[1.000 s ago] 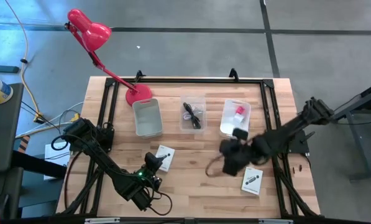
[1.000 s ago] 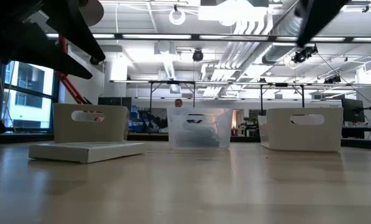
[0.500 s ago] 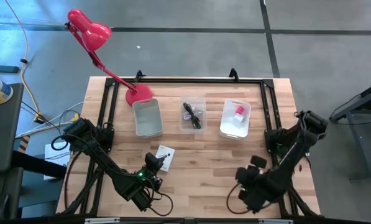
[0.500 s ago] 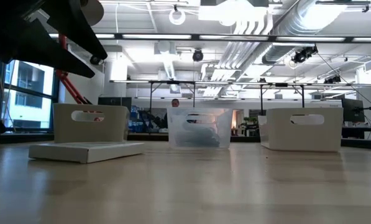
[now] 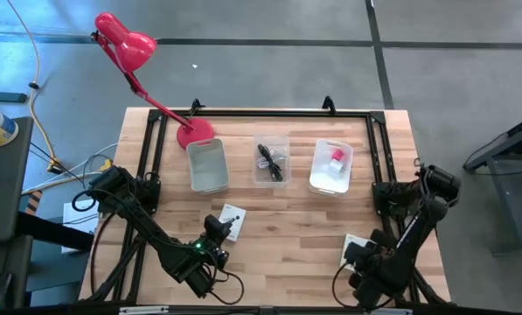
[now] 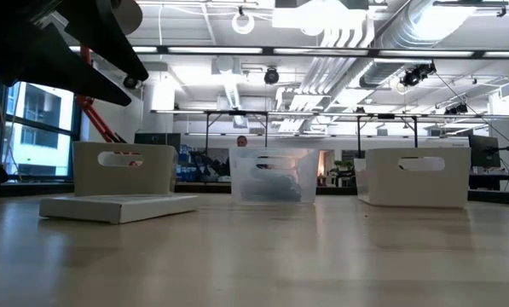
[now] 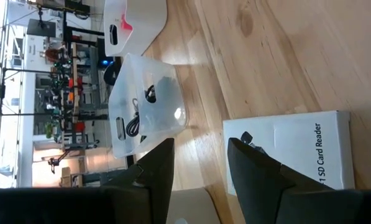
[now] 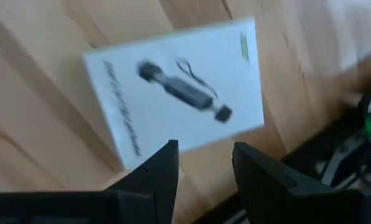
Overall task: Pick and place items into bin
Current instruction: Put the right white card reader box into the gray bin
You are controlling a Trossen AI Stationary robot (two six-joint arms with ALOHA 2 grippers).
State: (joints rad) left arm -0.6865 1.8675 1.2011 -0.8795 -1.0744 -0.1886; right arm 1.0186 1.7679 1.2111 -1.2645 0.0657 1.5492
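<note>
Two white cards with dark print lie flat on the wooden table. One card (image 5: 233, 220) (image 7: 291, 149) lies left of centre, with my left gripper (image 5: 213, 233) (image 7: 197, 158) open just beside its near side, not touching it. The other card (image 5: 352, 243) (image 8: 173, 93) lies near the right front corner. My right gripper (image 5: 360, 255) (image 8: 201, 162) hangs open above it, pointing steeply down, and the arm hides part of it. A black cable (image 5: 270, 160) lies in the clear bin (image 5: 284, 144). A pink cube (image 5: 337, 155) sits in the white bin (image 5: 322, 181).
A pale bin (image 5: 208, 166) stands at the back left beside the red desk lamp's base (image 5: 195, 133). The three bins stand in a row across the far half. A black frame (image 5: 269, 112) runs along the table's edges. Bare wood lies between the two cards.
My right gripper has swung from the middle right of the table toward the near right corner. It has sunk and tipped to point more steeply down, ending over the right card. Neither card has moved.
</note>
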